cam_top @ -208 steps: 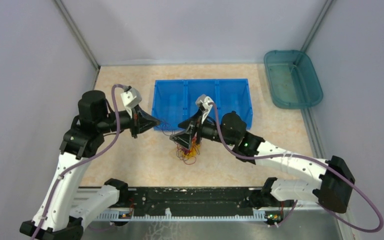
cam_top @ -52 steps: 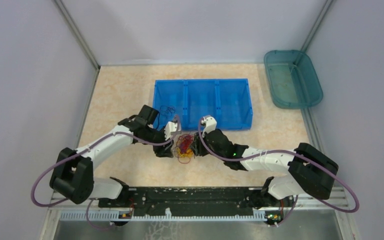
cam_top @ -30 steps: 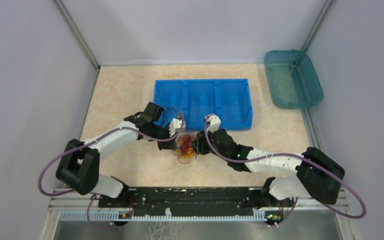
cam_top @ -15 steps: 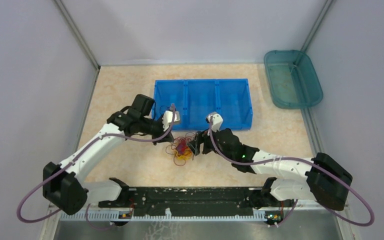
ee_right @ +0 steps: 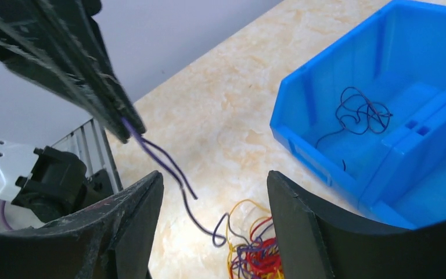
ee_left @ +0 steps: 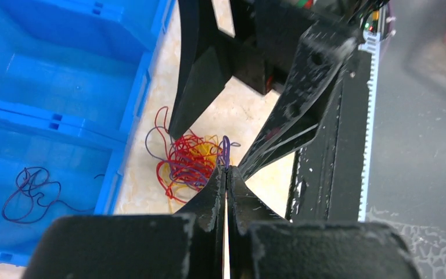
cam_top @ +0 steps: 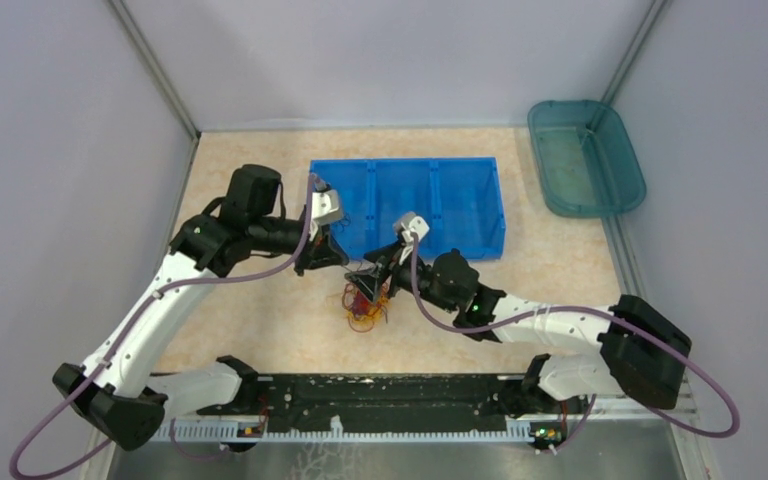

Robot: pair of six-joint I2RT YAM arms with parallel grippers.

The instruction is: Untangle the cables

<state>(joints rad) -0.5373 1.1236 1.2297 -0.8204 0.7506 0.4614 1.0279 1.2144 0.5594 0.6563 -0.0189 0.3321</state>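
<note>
Red and yellow cables [cam_top: 365, 303] sit heaped on the desk [cam_top: 260, 310] just in front of the blue bin [ee_right: 302, 99], below the right end effector [ee_right: 215, 186], whose fingers are spread with nothing between them. A navy strand [ee_right: 168, 165] slants up out of the heap toward the bin's left corner. Its top is pinched in the left end effector [ee_left: 226, 171], which is pressed together. Another dark cable [ee_left: 32, 192] lies loose in the bin's left compartment.

The cables [ee_right: 256, 259] run off the right wrist view's bottom edge — overhead, the right fingers [cam_top: 378, 272] partly hide them.
</note>
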